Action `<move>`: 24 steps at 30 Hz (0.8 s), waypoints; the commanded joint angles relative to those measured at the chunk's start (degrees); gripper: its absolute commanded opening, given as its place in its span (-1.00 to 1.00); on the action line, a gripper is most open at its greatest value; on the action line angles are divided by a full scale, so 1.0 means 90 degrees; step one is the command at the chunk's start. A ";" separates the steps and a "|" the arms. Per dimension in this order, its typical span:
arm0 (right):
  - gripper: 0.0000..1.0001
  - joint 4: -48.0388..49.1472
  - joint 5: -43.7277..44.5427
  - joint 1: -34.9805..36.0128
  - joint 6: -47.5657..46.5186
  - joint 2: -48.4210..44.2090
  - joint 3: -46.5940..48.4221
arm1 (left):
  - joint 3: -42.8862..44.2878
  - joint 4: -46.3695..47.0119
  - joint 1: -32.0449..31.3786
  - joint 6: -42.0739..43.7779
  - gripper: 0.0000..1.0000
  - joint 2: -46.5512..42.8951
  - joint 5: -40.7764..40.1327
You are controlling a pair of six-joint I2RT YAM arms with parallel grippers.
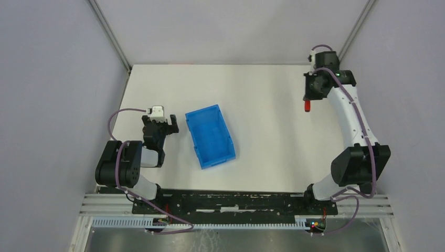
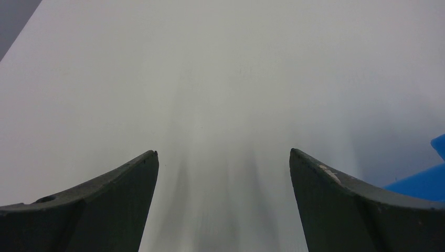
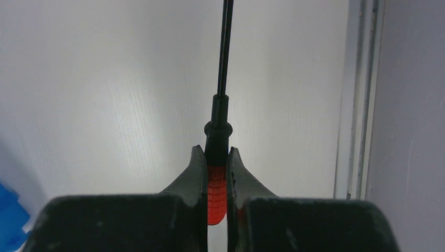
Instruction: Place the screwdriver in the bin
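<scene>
R claw (image 3: 216, 153) tight on screwdriver (image 3: 216, 189) by red handle, black shaft straight out past tips, bin (image 1: 211, 137) well apart

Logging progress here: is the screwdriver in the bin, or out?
Out. The right gripper is shut on the screwdriver by its red handle, far right of the bin, which lies empty.

We mark the bin (image 1: 211, 135) as bright blue throughout. Well to its right, the screwdriver (image 3: 216, 194) shows a red handle moulded in a fine grid, with black collar and shaft. We note the table (image 1: 273, 105) under the bin as plain white, and the right gripper (image 3: 215, 152), also right of the bin, as black.
</scene>
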 commanded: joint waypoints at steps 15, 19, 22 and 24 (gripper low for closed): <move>-1.00 0.1060 0.0358 0.6318 0.1545 0.1809 0.1279 | 0.0024 0.0248 -0.0007 -0.0204 1.00 -0.0071 -0.0032; -1.00 0.1379 0.0560 0.6578 0.1671 0.2093 0.0778 | 0.0024 0.0248 -0.0009 -0.0204 1.00 -0.0071 -0.0030; -1.00 0.1727 0.0925 0.6579 0.1768 0.2196 0.0286 | 0.0024 0.0248 -0.0007 -0.0203 1.00 -0.0071 -0.0032; -1.00 0.2182 0.0944 0.6577 0.1848 0.2275 -0.0107 | 0.0024 0.0248 -0.0007 -0.0203 1.00 -0.0071 -0.0031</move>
